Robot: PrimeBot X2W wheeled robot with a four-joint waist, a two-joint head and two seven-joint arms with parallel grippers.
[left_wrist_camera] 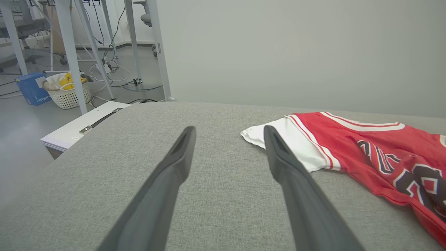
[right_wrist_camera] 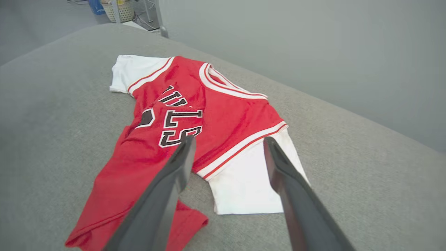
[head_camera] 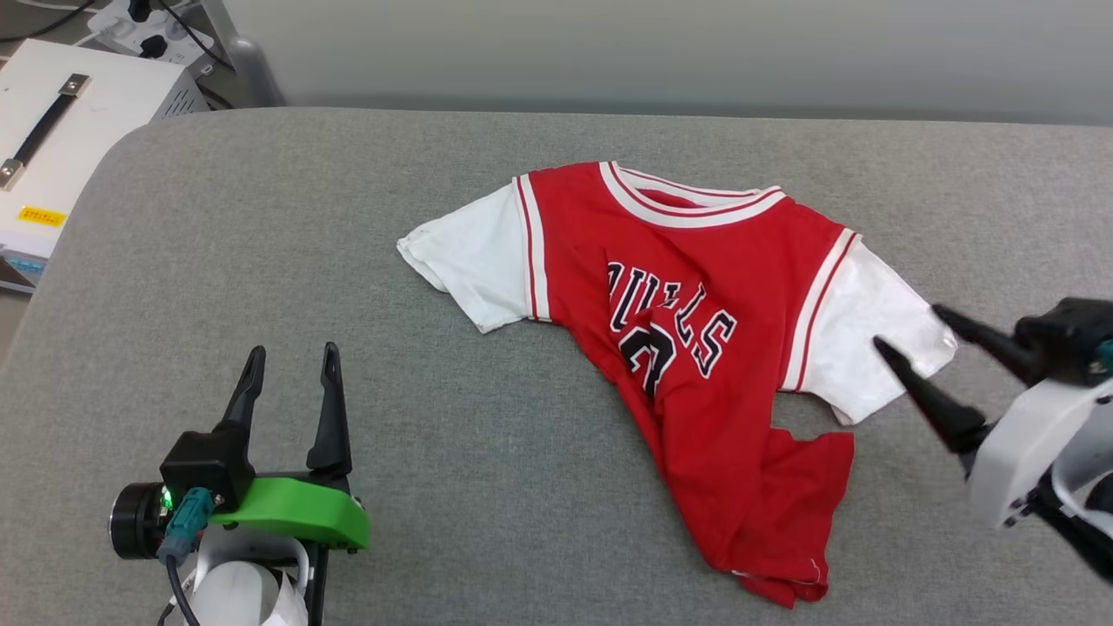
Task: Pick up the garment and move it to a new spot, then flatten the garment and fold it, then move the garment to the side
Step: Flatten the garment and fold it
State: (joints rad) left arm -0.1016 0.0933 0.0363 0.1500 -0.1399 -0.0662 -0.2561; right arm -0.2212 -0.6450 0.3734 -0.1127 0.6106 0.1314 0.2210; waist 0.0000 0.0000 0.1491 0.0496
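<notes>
The garment (head_camera: 687,330) lies face up on the grey padded table (head_camera: 435,487), a red jersey T-shirt with white sleeves and black lettering. Its lower body is bunched and twisted toward the front right. My right gripper (head_camera: 904,326) hovers open well above the table near the right white sleeve (right_wrist_camera: 244,181), holding nothing. Well left of the shirt, near the front edge, my left gripper (head_camera: 291,356) stands open and empty; the left wrist view shows the garment (left_wrist_camera: 366,146) to its right, its left sleeve just past my right fingertip.
A white box with a black handle (head_camera: 61,130) stands off the table's far left corner, with cables behind it. The left wrist view shows table legs, a white basket (left_wrist_camera: 68,92) and a blue box on the floor beyond. A pale wall runs behind the table.
</notes>
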